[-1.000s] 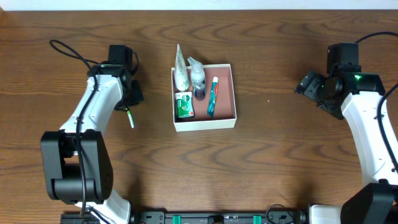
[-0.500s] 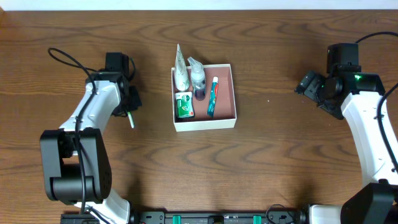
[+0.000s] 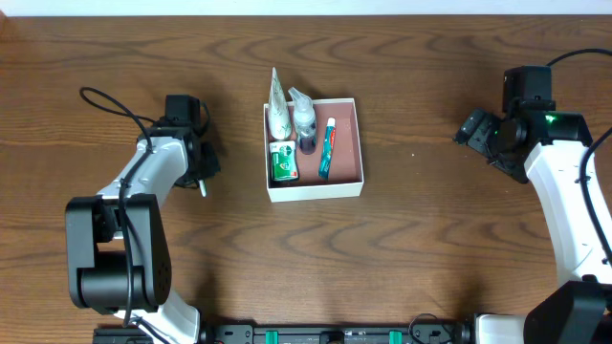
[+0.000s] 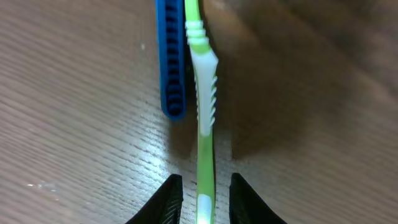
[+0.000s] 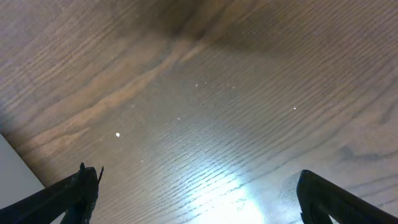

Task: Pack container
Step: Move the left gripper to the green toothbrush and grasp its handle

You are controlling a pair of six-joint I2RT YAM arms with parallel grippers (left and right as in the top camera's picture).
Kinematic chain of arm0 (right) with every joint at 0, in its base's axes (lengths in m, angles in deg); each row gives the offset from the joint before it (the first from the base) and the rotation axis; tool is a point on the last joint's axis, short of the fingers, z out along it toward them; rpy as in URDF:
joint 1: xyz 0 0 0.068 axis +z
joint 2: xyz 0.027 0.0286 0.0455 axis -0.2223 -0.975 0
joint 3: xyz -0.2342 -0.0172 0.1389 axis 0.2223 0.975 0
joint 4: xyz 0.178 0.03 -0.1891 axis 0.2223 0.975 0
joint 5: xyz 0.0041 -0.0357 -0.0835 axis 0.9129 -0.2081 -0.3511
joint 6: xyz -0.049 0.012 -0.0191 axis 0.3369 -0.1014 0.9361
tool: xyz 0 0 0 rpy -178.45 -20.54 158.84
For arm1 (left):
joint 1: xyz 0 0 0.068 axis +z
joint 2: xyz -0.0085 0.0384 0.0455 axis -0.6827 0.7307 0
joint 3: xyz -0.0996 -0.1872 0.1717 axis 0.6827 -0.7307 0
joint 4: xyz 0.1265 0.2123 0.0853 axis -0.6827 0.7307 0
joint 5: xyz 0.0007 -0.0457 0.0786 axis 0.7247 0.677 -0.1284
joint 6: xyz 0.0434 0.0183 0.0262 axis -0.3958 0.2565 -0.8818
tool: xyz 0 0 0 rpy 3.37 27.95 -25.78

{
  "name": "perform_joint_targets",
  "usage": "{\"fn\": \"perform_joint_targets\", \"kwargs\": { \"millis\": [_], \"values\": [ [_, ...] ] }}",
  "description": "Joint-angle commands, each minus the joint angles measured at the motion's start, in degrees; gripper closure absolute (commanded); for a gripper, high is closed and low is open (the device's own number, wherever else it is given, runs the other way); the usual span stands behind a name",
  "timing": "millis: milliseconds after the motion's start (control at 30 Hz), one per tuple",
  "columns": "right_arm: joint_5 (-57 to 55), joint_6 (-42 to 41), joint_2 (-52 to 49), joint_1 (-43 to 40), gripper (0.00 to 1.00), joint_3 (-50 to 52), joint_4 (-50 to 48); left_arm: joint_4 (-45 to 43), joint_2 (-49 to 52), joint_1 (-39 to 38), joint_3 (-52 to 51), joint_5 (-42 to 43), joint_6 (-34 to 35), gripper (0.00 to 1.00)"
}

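The container [image 3: 316, 194], a shallow white-walled box with a reddish floor, sits mid-table. It holds a white tube [image 3: 277, 110], a small bottle [image 3: 305, 119], a green box [image 3: 282, 162] and a blue-and-red tube [image 3: 327, 153]. To its left a green toothbrush [image 4: 204, 112] lies on the wood beside a blue comb [image 4: 172, 62]. My left gripper [image 4: 205, 193] straddles the toothbrush handle, narrowly open, with a gap on each side. From overhead, the left gripper [image 3: 199, 174] covers all but the toothbrush's end [image 3: 202, 189]. My right gripper [image 5: 199, 193] is wide open over bare wood.
The right gripper [image 3: 473, 129] hovers far right of the container, near the table's right side. Black cables trail from both arms. A pale edge [image 5: 15, 168] shows at the lower left of the right wrist view.
My left gripper moved steadily down over the toothbrush, covering more of it. The toothbrush has stayed put. The right arm has not moved.
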Motion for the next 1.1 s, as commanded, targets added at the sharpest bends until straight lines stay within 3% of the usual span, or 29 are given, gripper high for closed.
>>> {"fn": "perform_joint_targets", "kwargs": {
  "millis": [0, 767, 900, 967, 1067],
  "values": [
    [-0.3, -0.7, -0.1, -0.2, 0.01, -0.1, 0.1, -0.6, 0.7, 0.3, -0.6, 0.6, -0.1, 0.74],
    [-0.3, -0.7, -0.1, -0.2, 0.01, -0.1, 0.1, -3.6, 0.7, 0.3, -6.2, 0.6, -0.1, 0.74],
    [-0.3, -0.7, -0.1, -0.2, 0.01, -0.1, 0.1, -4.3, 0.7, 0.3, -6.2, 0.6, -0.1, 0.81],
    [-0.3, -0.7, -0.1, -0.2, 0.01, -0.1, 0.1, -4.8, 0.7, 0.3, -6.2, 0.6, -0.1, 0.91],
    [-0.3, -0.7, -0.1, -0.2, 0.01, -0.1, 0.1, -5.2, 0.7, 0.3, -6.2, 0.6, -0.1, 0.94]
  ]
}}
